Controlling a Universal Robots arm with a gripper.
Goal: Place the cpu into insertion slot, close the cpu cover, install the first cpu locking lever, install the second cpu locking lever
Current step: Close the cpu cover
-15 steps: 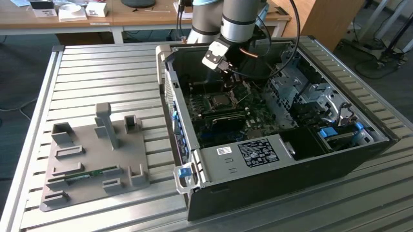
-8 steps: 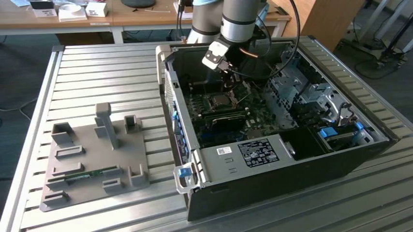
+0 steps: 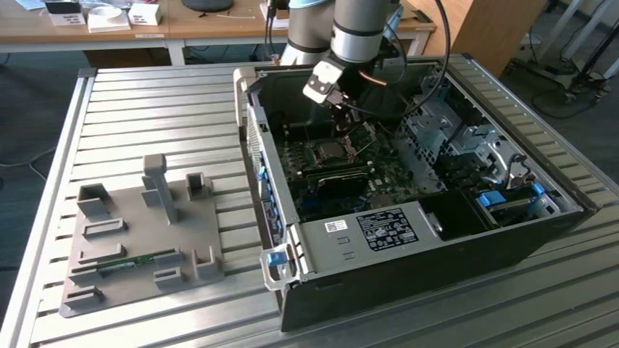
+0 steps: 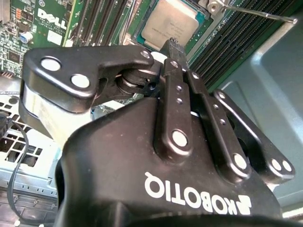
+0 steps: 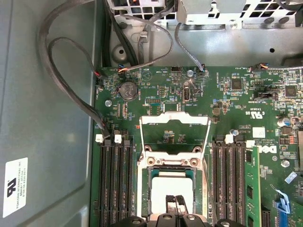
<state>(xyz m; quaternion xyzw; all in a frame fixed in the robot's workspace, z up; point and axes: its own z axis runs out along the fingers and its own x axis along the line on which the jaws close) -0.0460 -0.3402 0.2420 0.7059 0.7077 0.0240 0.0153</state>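
The arm (image 3: pixel 360 25) reaches down from above, and its gripper (image 4: pixel 173 46) points down with both fingers (image 4: pixel 178 97) pressed close together.

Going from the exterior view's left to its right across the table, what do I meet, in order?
Grey fixture plate → blue latch on the computer case's edge → cpu on the green motherboard → metal drive cage → blue tab.

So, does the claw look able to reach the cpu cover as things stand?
Probably yes: the cover is open right next to the cpu, where the claw hovers, with nothing between.
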